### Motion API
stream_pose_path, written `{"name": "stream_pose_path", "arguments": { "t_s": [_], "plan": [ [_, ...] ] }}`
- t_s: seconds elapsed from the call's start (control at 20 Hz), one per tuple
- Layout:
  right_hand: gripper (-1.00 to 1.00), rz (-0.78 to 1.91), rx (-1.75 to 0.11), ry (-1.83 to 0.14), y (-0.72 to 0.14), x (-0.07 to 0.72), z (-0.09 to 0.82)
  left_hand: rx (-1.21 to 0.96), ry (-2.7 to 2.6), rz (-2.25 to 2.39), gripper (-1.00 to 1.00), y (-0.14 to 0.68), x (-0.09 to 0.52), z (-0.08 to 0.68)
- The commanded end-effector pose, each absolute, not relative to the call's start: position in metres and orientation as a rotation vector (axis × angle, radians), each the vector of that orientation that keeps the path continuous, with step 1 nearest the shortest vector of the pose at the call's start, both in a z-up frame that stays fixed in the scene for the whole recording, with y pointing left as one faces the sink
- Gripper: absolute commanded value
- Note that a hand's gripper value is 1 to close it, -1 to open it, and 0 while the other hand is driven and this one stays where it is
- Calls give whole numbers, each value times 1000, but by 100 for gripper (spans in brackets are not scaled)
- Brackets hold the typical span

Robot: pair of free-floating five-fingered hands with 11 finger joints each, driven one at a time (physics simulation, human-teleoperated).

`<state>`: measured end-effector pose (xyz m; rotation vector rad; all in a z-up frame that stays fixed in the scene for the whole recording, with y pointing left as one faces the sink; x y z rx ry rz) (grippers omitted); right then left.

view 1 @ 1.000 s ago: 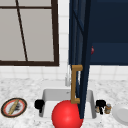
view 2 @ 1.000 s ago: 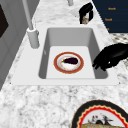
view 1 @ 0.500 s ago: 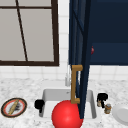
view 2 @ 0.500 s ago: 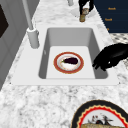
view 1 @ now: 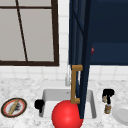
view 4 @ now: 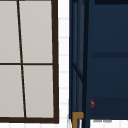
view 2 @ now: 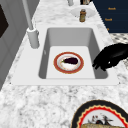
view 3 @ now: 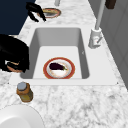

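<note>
Only the right hand has visibly moved: left hand [view 1: 39, 104] hovers, fingers curled on nothing, at the sink [view 2: 70, 35] rim beside the plate [view 2: 68, 62], right hand [view 1: 108, 93] over the jar [view 1: 107, 109], grip unclear.

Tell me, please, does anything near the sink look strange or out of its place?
Yes. A plate with a dark eggplant on it lies at the bottom of the sink. The blue cabinet door stands open, edge-on over the basin. A large red ball floats before the sink's front edge.
</note>
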<state>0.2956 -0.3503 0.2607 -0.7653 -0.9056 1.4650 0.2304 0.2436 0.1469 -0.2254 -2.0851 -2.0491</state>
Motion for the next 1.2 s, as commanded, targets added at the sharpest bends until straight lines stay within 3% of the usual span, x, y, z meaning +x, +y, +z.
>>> {"name": "stream_pose_path", "arguments": {
  "t_s": [0.0,0.6,1.15],
  "plan": [
    [100,1435,-743,-937,-374,288,269,-225,-2085,-2049,0,244,230,147],
    [100,1430,-750,-1010,-455,262,258,-225,-2085,-2049,0,244,230,147],
    [100,1441,-725,-1013,-536,260,170,-225,-2085,-2049,0,244,230,147]
  ]
}}
